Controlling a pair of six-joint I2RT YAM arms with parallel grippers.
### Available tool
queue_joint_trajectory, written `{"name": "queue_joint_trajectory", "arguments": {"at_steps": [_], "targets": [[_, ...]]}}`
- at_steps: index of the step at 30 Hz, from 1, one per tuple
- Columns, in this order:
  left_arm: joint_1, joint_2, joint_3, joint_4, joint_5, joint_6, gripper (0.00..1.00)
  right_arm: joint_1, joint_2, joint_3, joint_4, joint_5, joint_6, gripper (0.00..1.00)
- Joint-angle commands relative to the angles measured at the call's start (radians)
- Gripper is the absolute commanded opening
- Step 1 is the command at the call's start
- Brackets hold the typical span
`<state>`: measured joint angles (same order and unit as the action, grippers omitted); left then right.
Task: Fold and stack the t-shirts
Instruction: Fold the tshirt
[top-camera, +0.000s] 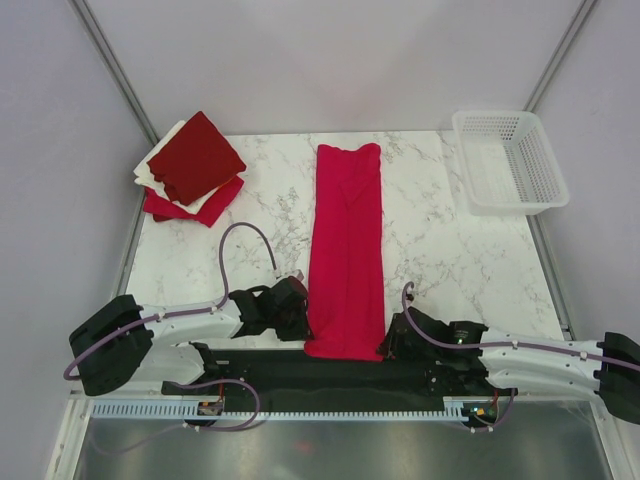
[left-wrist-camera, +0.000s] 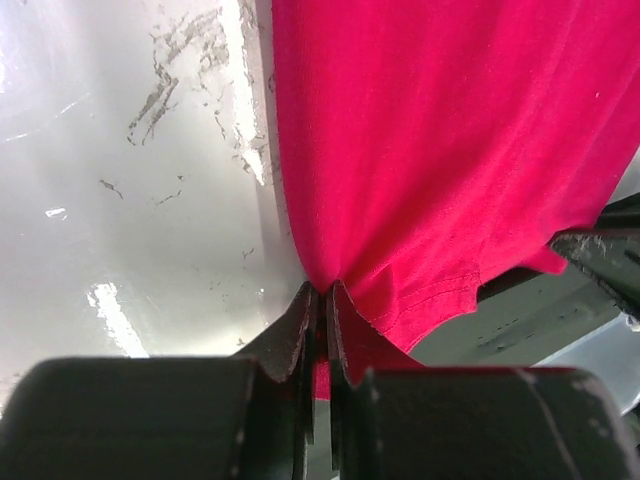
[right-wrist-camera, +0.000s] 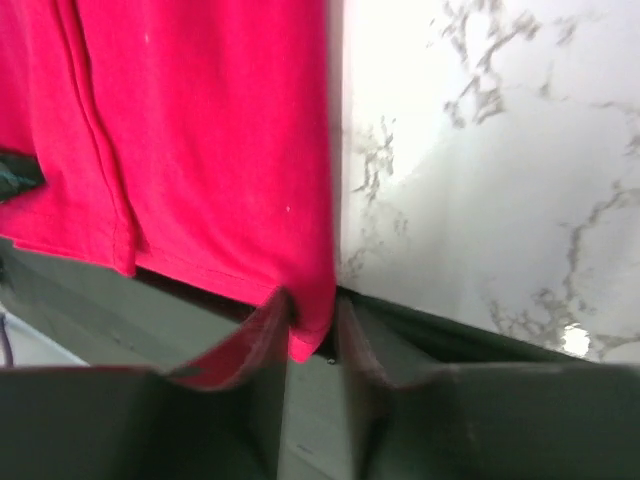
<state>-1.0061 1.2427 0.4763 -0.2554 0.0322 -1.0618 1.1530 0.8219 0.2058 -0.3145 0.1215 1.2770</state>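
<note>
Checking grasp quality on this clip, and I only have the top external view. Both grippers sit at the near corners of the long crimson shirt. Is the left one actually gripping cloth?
Observer: Yes. In the left wrist view, the left gripper is pinched shut on the hemmed corner of the crimson t-shirt, and the fabric bunches into its jaws.
Operator: And the right one?
Observer: In its own wrist view, the right gripper straddles the other near corner. Its jaws stand apart with the cloth between them, so it is not clamped.
</note>
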Motion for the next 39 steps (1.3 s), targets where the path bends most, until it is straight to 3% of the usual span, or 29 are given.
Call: {"name": "queue_joint_trajectory", "arguments": {"at_steps": [1, 3, 4, 9, 13, 18, 23, 28, 32, 39], "targets": [[-0.011, -0.006, -0.024, -0.013, 0.011, -0.036, 0.08, 0.005, -0.032, -0.008, 0.025, 0.063, 0.030, 0.20], [-0.011, -0.015, -0.018, -0.015, 0.014, -0.035, 0.04, 0.008, -0.040, -0.002, 0.022, 0.055, 0.024, 0.10], [-0.012, -0.032, -0.010, -0.018, 0.032, -0.029, 0.02, 0.010, -0.040, 0.016, 0.003, 0.052, 0.015, 0.00], [-0.020, -0.098, 0.108, -0.175, 0.048, -0.049, 0.02, 0.020, -0.037, 0.188, -0.196, 0.066, -0.056, 0.00], [-0.020, -0.112, 0.228, -0.330, 0.043, -0.017, 0.02, 0.019, -0.026, 0.398, -0.386, 0.177, -0.111, 0.00], [0.010, -0.086, 0.379, -0.455, 0.012, 0.028, 0.02, -0.009, 0.032, 0.535, -0.442, 0.259, -0.174, 0.00], [0.168, -0.006, 0.467, -0.467, 0.113, 0.158, 0.02, -0.203, 0.111, 0.618, -0.426, 0.238, -0.306, 0.00], [0.288, 0.170, 0.626, -0.481, 0.199, 0.301, 0.02, -0.467, 0.233, 0.691, -0.336, 0.113, -0.513, 0.00], [0.322, 0.358, 0.745, -0.493, 0.230, 0.362, 0.02, -0.539, 0.400, 0.773, -0.298, 0.072, -0.597, 0.00], [0.405, 0.549, 0.932, -0.542, 0.256, 0.440, 0.02, -0.634, 0.580, 0.897, -0.248, 0.010, -0.674, 0.00]]}}
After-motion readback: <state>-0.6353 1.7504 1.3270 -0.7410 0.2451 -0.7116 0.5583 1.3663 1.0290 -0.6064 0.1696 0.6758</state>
